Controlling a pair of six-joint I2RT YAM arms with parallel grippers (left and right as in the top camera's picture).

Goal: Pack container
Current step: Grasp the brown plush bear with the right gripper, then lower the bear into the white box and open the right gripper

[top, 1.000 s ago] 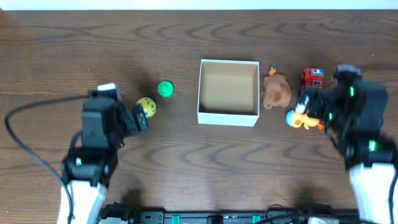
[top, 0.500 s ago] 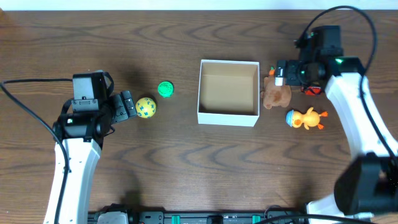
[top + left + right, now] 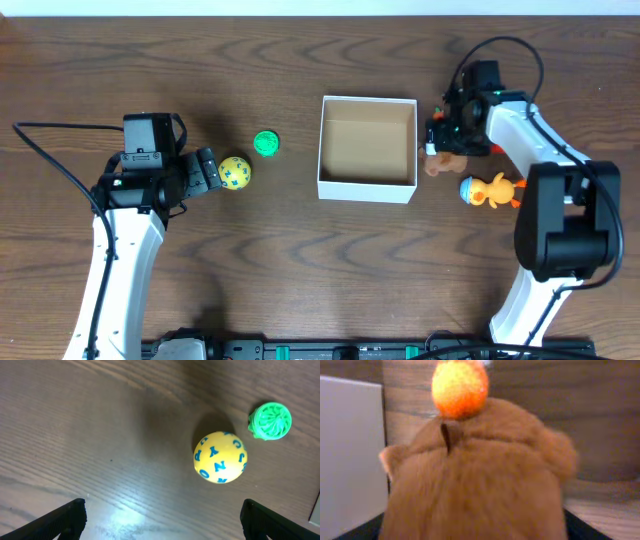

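Observation:
The container [image 3: 367, 184] is a square white box with a brown inside, at the table's middle, with nothing inside it. My left gripper [image 3: 208, 172] is open and empty, just left of a yellow ball with blue letters [image 3: 236, 171]; in the left wrist view the ball [image 3: 220, 456] lies ahead of the open fingers [image 3: 162, 520]. My right gripper [image 3: 447, 138] is over a brown plush toy [image 3: 446, 163] right of the box. In the right wrist view the plush [image 3: 475, 475] fills the space between the wide-open fingers [image 3: 472, 530]; the box wall [image 3: 350, 445] is at left.
A green ridged toy [image 3: 265, 143] lies between the ball and the box, also in the left wrist view [image 3: 270, 420]. An orange duck with a blue head [image 3: 489, 190] lies right of the box's front corner. An orange ball [image 3: 460, 382] tops the plush.
My right arm has swung in and come down over the brown plush, now straddling it. My left gripper has shifted slightly away from the yellow ball.

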